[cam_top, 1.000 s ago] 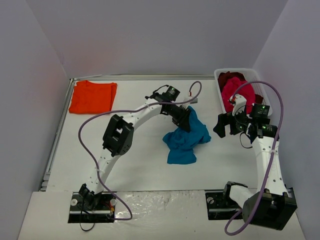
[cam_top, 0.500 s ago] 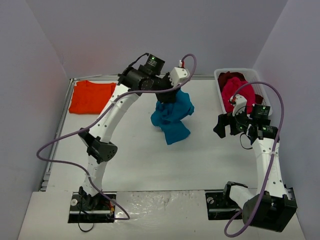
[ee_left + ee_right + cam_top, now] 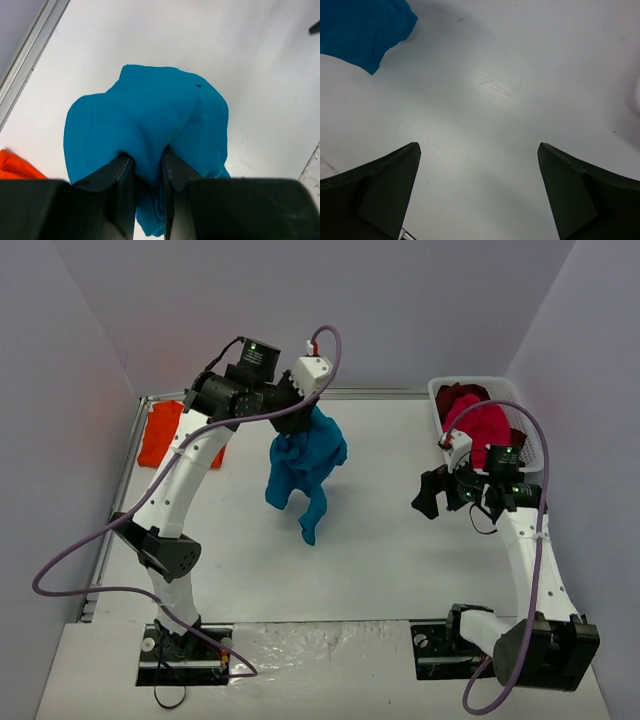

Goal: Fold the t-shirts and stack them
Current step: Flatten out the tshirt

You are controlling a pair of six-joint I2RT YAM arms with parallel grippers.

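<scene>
A teal-blue t-shirt hangs bunched in the air over the middle of the table, its lowest tip well above the surface. My left gripper is shut on its top fold; in the left wrist view the cloth is pinched between the two black fingers. An orange t-shirt lies folded at the back left, partly hidden by the left arm. A magenta-pink t-shirt and a dark red t-shirt fill the basket. My right gripper hovers open over bare table, right of the hanging shirt.
The white slotted basket stands at the back right against the wall. A metal rail runs along the table's left edge. The right wrist view shows bare white table and a corner of the teal-blue t-shirt.
The left arm has lifted the teal-blue t-shirt off the table and carried it up and to the back left. The right gripper has shifted slightly left, still open.
</scene>
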